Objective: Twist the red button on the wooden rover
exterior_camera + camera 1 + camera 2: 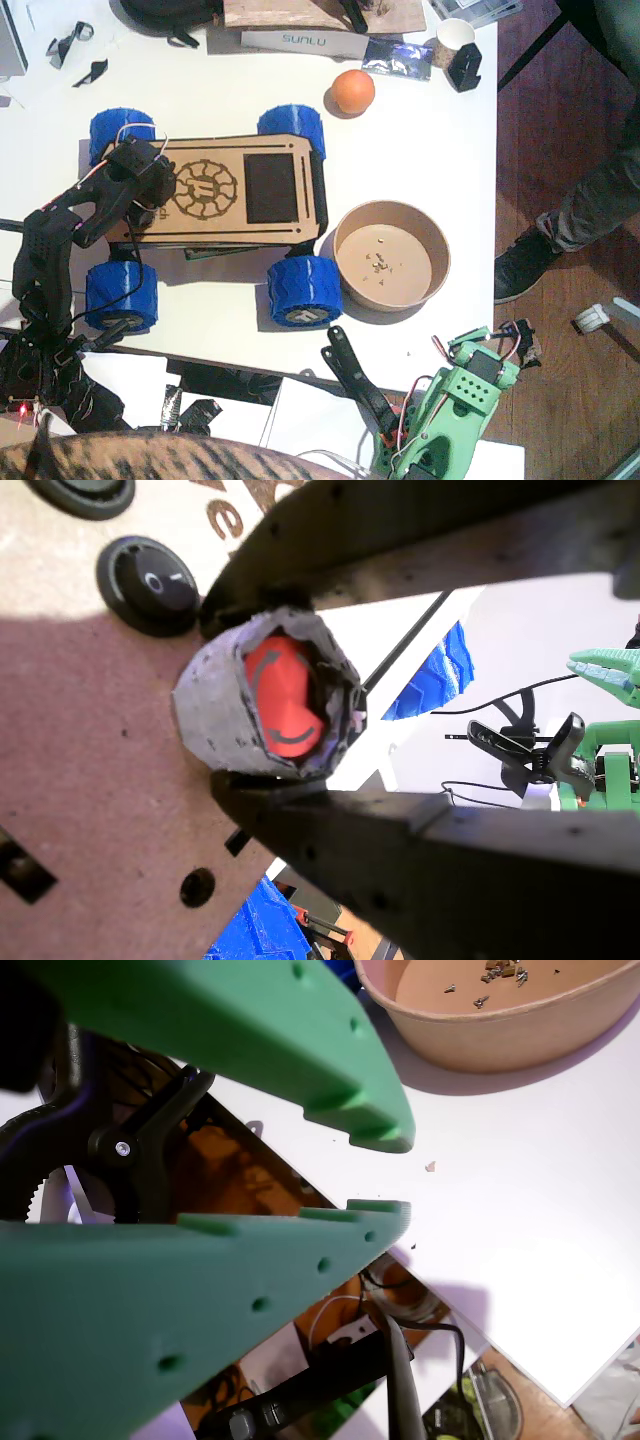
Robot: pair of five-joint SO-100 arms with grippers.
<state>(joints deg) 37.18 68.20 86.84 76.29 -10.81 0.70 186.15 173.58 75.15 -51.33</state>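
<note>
1. As we look down from the fixed view, the left gripper (150,180) sits on the wooden rover (225,192)'s rear deck; the right gripper (478,368) idles by the table edge.
2. In a wrist view, black jaws pinch the red button (283,706) beside a black switch (152,583); we'd rotate squarely, no tilt.
3. In a wrist view, green jaws hang spread, empty, near the bowl (500,1030).

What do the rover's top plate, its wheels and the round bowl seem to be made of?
The wooden rover has a top plate that looks like light plywood, matte, with a dark engraved gear logo. The wheels look like blue plastic, probably printed, given the ridged tread. The bowl seems brown paper or cardboard: thin rim, dull surface.
</note>
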